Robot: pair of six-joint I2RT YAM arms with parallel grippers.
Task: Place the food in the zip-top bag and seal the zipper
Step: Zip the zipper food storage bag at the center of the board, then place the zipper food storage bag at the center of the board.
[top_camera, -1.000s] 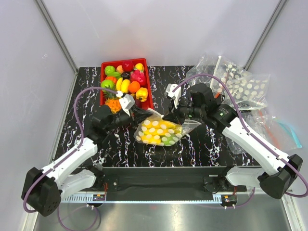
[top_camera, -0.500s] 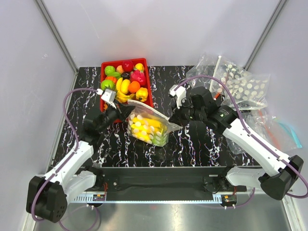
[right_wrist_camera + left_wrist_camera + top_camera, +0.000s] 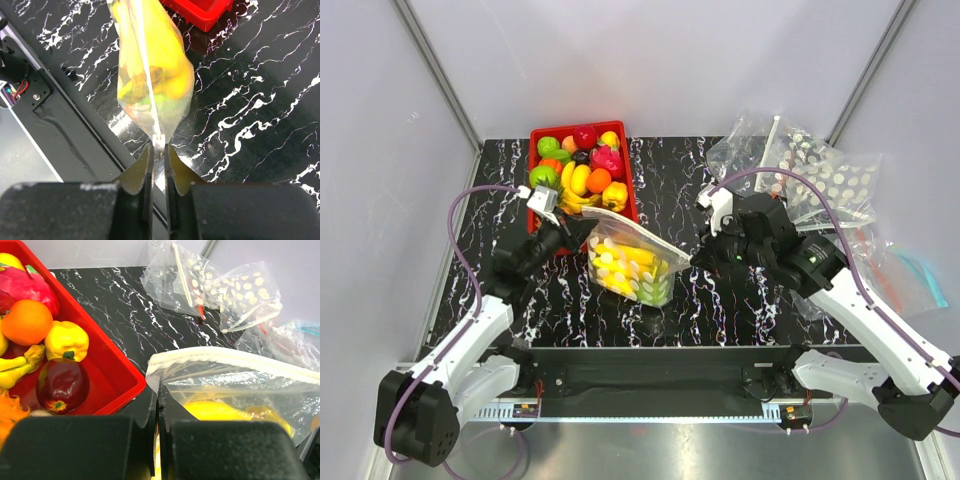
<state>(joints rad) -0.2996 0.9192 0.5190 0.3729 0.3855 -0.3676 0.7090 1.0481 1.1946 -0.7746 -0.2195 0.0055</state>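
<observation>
Two grippers are sharing the load in the top view: our left gripper (image 3: 582,232) is pinching the left corner of the zip-top bag (image 3: 620,285), and our right gripper (image 3: 697,259) is clamping the right end of the zipper (image 3: 640,240). The bag is hanging over the counter's middle, near the red tray (image 3: 633,205) at the far left corner, with the food (image 3: 638,262) showing yellow and green through dotted film. From the left wrist, our fingers are closing on thin crinkly plastic, the zipper (image 3: 225,360) reading as a matte white ridge above glossy fruit. From the right wrist, the jaws are nearly shut on the strip's end tab and the bag (image 3: 172,75) is bulging. We are judging the seam shut but cannot confirm it, so we are favouring a taut, level strip and a firm pinch run along it.
</observation>
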